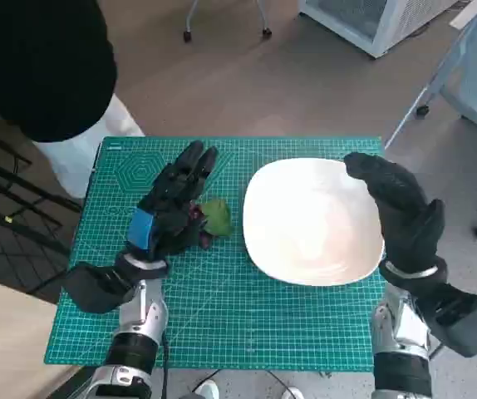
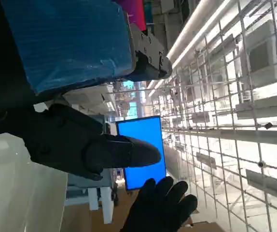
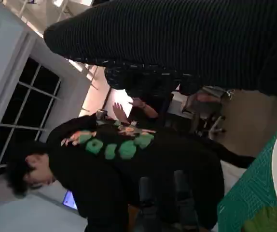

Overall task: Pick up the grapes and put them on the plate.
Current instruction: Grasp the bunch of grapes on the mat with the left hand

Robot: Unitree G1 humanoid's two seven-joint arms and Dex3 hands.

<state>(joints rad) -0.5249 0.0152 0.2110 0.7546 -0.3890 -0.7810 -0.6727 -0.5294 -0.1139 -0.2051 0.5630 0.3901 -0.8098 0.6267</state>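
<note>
Green mat (image 1: 247, 316): we see grapes (image 1: 212, 218) off the empty plate (image 1: 305, 249), left hand (image 1: 168, 208) fingers apart over them, grasp unclear; right hand (image 1: 400, 212) spread, empty.

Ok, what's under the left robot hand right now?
Under the left robot hand lie the grapes: a green leafy part and some dark red show at its fingers, on the green mat. The rest is covered.

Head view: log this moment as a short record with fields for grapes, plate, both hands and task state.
grapes: dark red bunch with a green leaf on the green cutting mat, just left of the plate
plate: white, nothing on it
left hand: lies over the grapes' left side; grip cannot be told
right hand: above the plate's right rim, holding nothing
task state: grapes not yet on plate
</note>
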